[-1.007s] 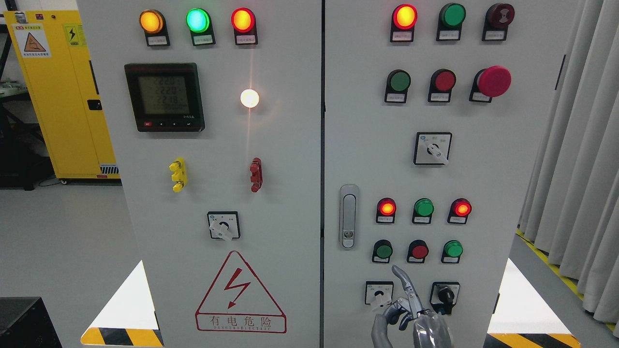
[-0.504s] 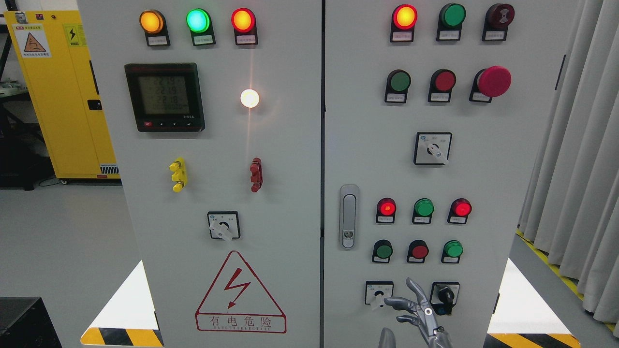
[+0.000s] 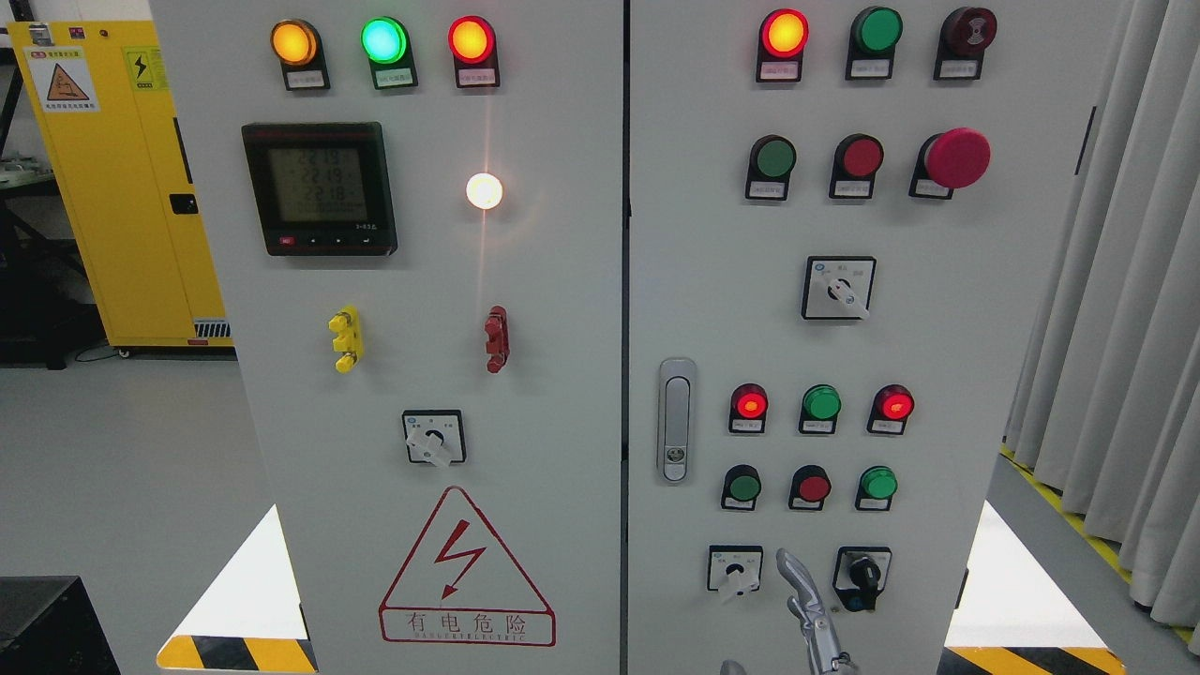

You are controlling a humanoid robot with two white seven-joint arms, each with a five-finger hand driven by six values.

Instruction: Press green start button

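The grey control cabinet [image 3: 937, 309] fills the view. Its right door carries a dark green push button [image 3: 745, 487], a red one [image 3: 813, 487] and a brighter green one [image 3: 878, 483] in a low row. Another green button [image 3: 775, 157] sits higher up. My right hand [image 3: 802, 591] rises from the bottom edge as a slim silver shape. It is below that low row, between two selector switches [image 3: 736, 572] [image 3: 862, 572], and touches no button. Most of the hand is cut off by the frame. My left arm is out of view.
Above the low row are a red lamp [image 3: 750, 403], a green lamp [image 3: 821, 402] and a red lamp [image 3: 896, 405]. A door latch [image 3: 676, 420] is on the left of them. A red mushroom stop button [image 3: 956, 157] is at the upper right. Grey curtains [image 3: 1116, 300] hang on the right.
My right hand has sunk toward the bottom edge, away from the button row. Its palm and most of the shorter silver parts have left the view, leaving one slim part and a short tip showing.
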